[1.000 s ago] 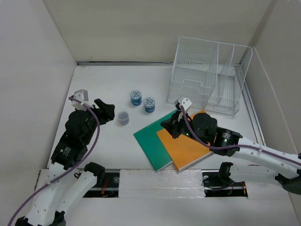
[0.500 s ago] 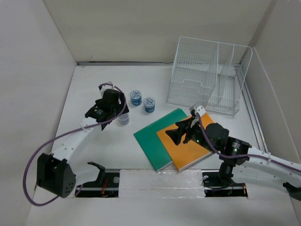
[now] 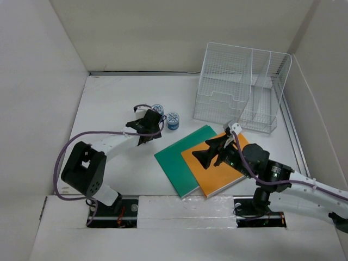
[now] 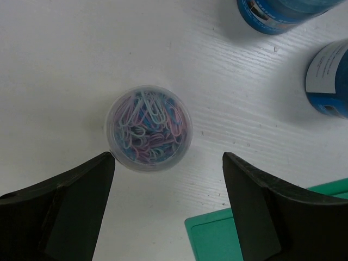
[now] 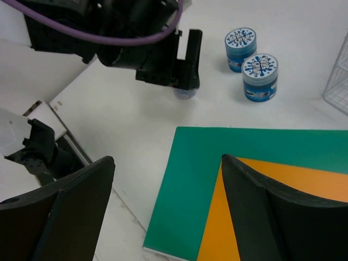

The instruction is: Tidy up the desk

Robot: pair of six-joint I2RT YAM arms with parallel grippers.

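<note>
On the white desk (image 3: pixel 109 103) a clear tub of coloured paper clips (image 4: pixel 148 129) stands upright. My left gripper (image 4: pixel 168 157) hovers right over it, open, with the tub just ahead of the fingertips and nothing held; the top view shows that gripper (image 3: pixel 145 128) covering the tub. A green notebook (image 3: pixel 182 160) lies mid-desk with an orange notebook (image 3: pixel 217 171) overlapping its right side. My right gripper (image 3: pixel 209 154) hangs open above the orange notebook, empty.
Two blue round tubs (image 3: pixel 173 120) (image 5: pixel 240 46) stand just right of the left gripper. A white wire-mesh organizer rack (image 3: pixel 239 87) stands at the back right. Beige wall panels enclose the desk on three sides.
My left arm swung from the left side rightward over the clip tub and opened wider. My right gripper opened from shut and drew back slightly above the notebooks.
</note>
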